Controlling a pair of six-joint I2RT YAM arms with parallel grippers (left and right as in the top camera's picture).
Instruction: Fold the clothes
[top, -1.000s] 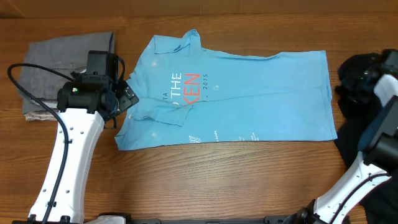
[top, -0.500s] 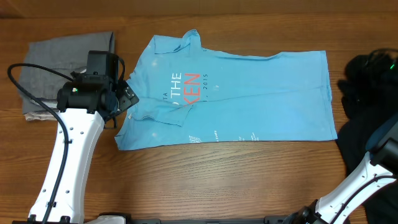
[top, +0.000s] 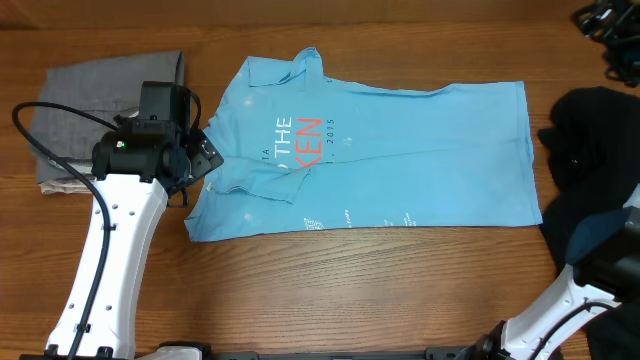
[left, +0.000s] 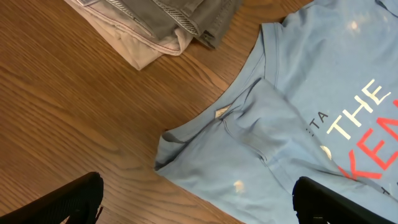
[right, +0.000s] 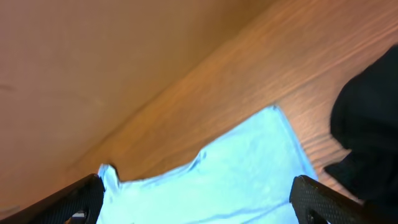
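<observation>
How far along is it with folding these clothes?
Barely begun, it seems. Done: the light blue T-shirt lies partly folded on the table, one sleeve apparently turned in; grey trousers lie folded beside it. In hand: nothing; the left gripper and right gripper are both open and empty. Left: folding the rest of the shirt and the black garment, heaped at the right edge.
</observation>
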